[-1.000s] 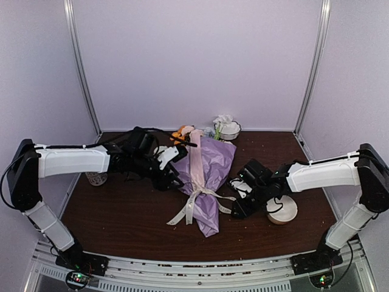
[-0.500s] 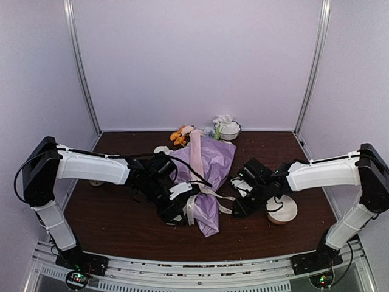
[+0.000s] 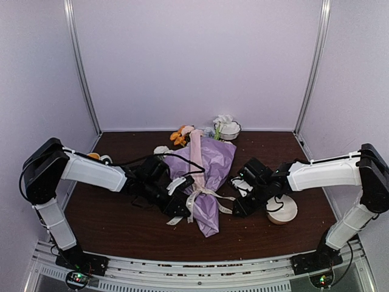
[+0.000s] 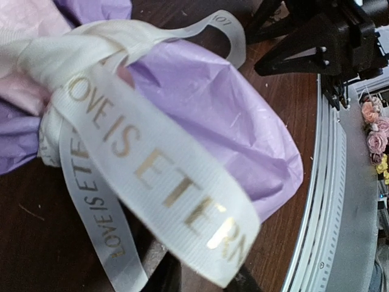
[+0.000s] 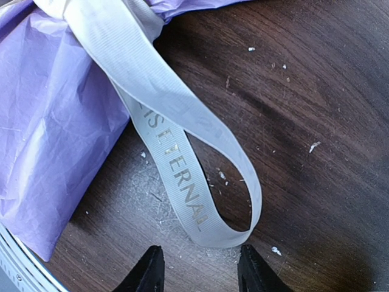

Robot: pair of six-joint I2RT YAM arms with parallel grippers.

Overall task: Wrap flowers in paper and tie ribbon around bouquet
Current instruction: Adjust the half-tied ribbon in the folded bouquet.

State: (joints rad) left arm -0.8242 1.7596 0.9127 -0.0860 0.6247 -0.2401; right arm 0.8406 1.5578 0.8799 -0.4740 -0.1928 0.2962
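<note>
Brown table [image 3: 109, 222]: left gripper [image 3: 180, 210] now down at the ribbon [image 4: 164, 176], grip unclear; right gripper [image 5: 199, 267] unmoved, jaws parted

The purple paper bouquet [image 3: 216, 161] lies centre frame, flowers [image 3: 181, 134] toward the top, cream ribbon [image 3: 197, 196] tied around its narrow part.
</note>
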